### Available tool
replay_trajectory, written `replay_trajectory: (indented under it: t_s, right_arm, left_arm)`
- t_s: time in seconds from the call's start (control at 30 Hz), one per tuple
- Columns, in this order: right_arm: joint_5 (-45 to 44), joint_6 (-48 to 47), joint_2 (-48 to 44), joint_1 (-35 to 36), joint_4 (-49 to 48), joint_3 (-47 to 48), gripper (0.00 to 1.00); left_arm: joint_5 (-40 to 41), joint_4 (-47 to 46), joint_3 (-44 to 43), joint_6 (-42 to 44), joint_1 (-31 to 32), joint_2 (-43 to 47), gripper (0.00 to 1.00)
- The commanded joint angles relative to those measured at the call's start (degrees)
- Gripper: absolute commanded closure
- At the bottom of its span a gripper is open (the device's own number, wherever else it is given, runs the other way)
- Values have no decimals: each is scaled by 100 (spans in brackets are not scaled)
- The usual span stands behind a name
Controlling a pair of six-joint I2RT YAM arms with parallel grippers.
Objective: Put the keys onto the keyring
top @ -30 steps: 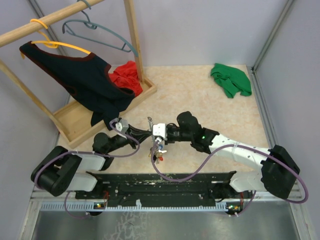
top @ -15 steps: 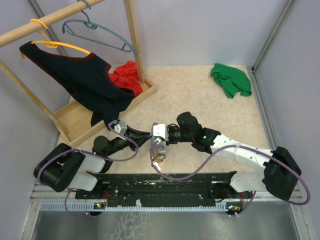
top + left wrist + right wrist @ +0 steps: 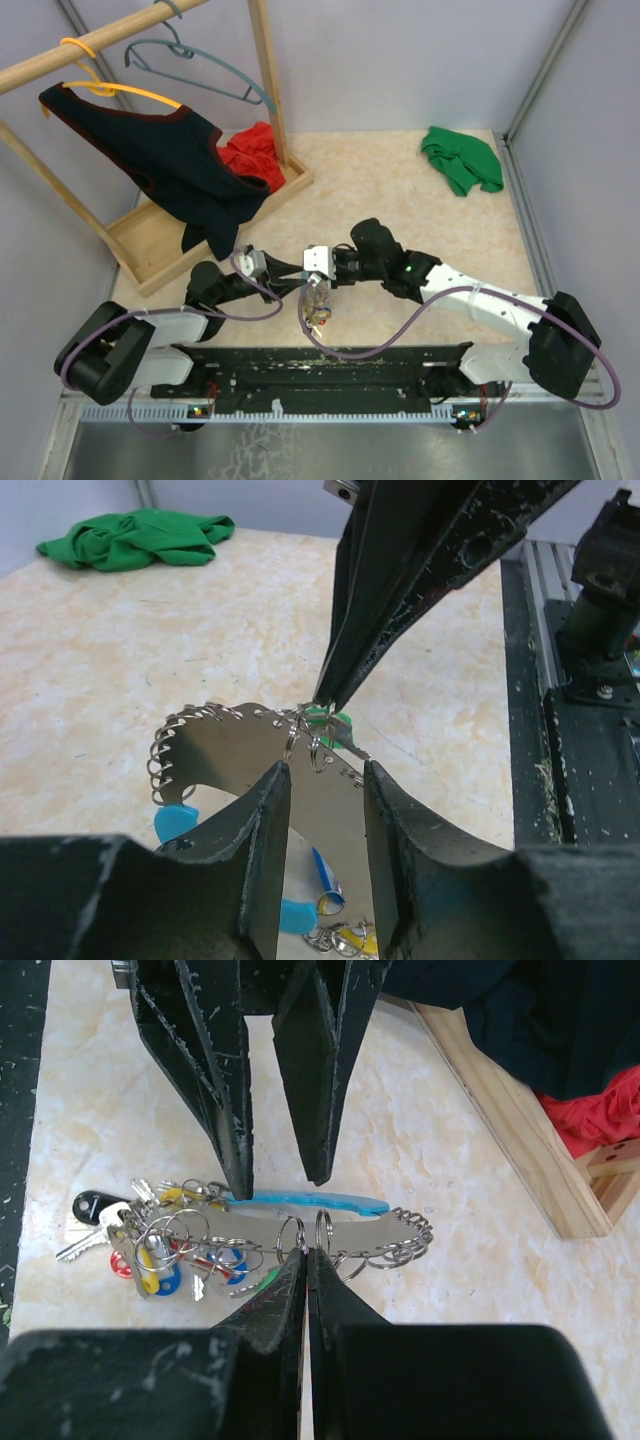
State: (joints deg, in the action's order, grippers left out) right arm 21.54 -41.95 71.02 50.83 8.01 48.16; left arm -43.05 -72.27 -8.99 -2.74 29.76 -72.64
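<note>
Although both arms meet over the near part of the beige stone-patterned table (image 3: 380,190), only one has a hold. The right gripper (image 3: 305,1260) has its jaws pressed together on a small wire loop of the bracelet-sized silvery coiled keyring (image 3: 395,1232). The keyring hangs from that pinch with its far end drooping toward the table. The left gripper (image 3: 324,772) faces it with jaws spread, just in front of the keyring's upper edge and gripping nothing.

As for progress, the small metal key with the green plastic head (image 3: 338,723) sits right at the pinch and looks threaded onto the coil, so that part seems done. The red-headed key I cannot pick out for sure among the cluster of blue, yellow and red tags (image 3: 165,1255), so it may be left to do.

By count: one keyring, one green key in plain sight, two grippers, and one crumpled green cloth (image 3: 460,158) lying well apart at the far right corner.
</note>
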Motion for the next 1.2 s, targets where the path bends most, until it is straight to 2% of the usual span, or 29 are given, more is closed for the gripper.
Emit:
replay_trajectory:
  t_s: [0.0,0.77,0.97,1.1,1.17]
  right_arm:
    - [132,-94,8,-29,-94,378,100]
    - [330,-94,-1,-28,-62,404,100]
    - [344,-85,4,-29,-44,415,100]
    - [231,-61,-61,-29,40,386,100]
    - [104,32,-182,-29,41,293,100]
  left_arm:
    - [-603,549,-272,468,19,-79,60]
    - [-1001,594,-825,670,57,-736,67]
    - [-1099,591,-881,645,56,-849,78]
    - [-1045,554,-858,585,57,-827,99]
    - [-926,512,-801,525,56,-767,100]
